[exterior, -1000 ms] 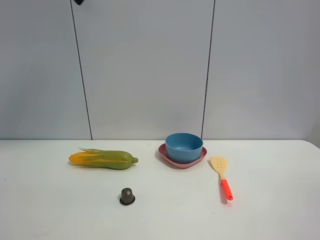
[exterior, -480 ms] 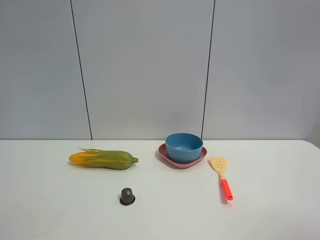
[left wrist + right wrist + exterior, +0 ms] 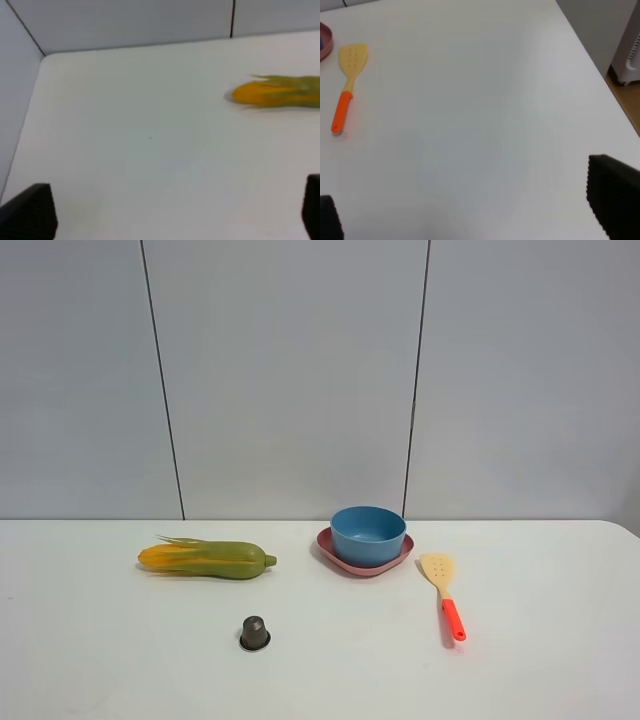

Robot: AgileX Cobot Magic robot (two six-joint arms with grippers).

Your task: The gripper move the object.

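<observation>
Left gripper (image 3: 170, 220): only the two fingertips (image 3: 30, 212) show at the wrist-view edges, spread wide, nothing between them, above bare table (image 3: 100, 640). The high view shows no arm.

Corn (image 3: 205, 559) lies on its side on the left of the table, stem end pointing right; its yellow tip (image 3: 260, 93) also shows in the left wrist view.

Capsule (image 3: 254, 632): small, dark grey, upright, nearer than the corn and in front of its stem end, well apart from it.

Bowl (image 3: 368, 535): light blue, upright, sitting in the pink plate (image 3: 332, 550), right of centre, toward the far side.

Spatula (image 3: 444, 595): just right of the plate, not touching it, yellow blade far, orange handle near.

Right gripper (image 3: 470, 220): fingertips (image 3: 615, 195) wide apart, holding nothing, over the table's right end, well apart from the spatula.
</observation>
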